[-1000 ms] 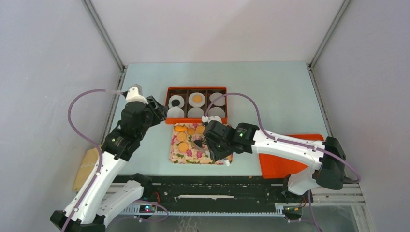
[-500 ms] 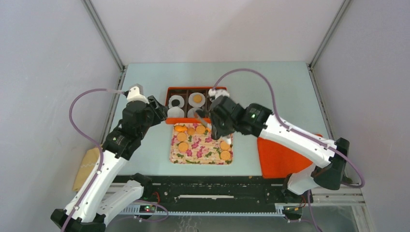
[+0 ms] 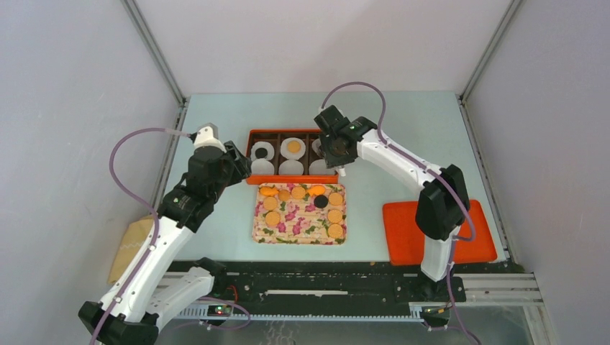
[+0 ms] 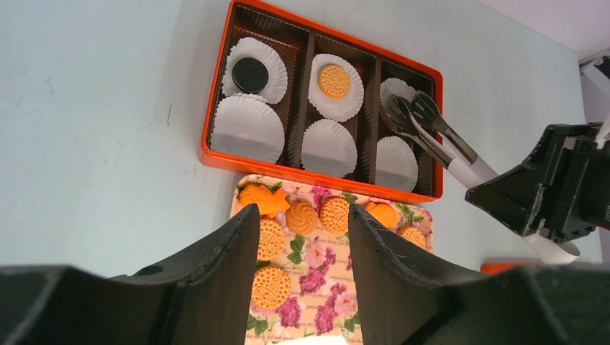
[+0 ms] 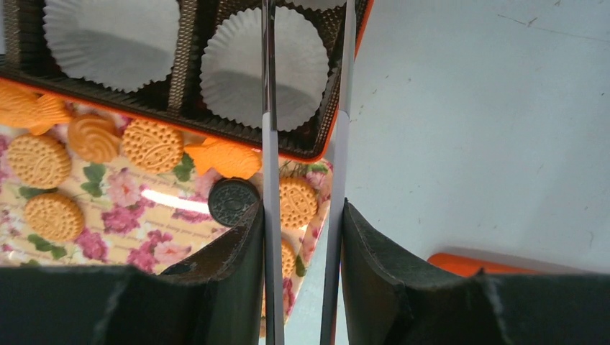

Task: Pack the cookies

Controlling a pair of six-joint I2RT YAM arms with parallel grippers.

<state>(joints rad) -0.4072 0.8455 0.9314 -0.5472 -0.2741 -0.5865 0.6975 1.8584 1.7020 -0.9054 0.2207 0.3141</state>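
Note:
Several golden-orange cookies (image 3: pixel 272 204) and one black cookie (image 3: pixel 321 202) lie on a floral tray (image 3: pixel 302 228). Behind it stands an orange box (image 3: pixel 291 178) with white paper cups; one cup holds a black cookie (image 4: pixel 250 74), another an orange cookie (image 4: pixel 334 80). My right gripper (image 3: pixel 333 154) (image 5: pixel 302 215) is shut on metal tongs (image 5: pixel 267 144). Their tips (image 4: pixel 413 115) hang over the box's right column, and I see nothing between them. My left gripper (image 3: pixel 241 167) (image 4: pixel 302 215) is open and empty above the tray's far left part.
An orange lid (image 3: pixel 440 233) lies at the right front. A brown paper bag (image 3: pixel 129 248) lies off the table's left edge. The remaining cups (image 4: pixel 248 128) in the box hold nothing. Grey walls close in the sides and back.
My right gripper has moved with the tongs from over the tray back to the box's right column. The tray's black cookie and right-hand cookies are uncovered. The left arm has barely moved.

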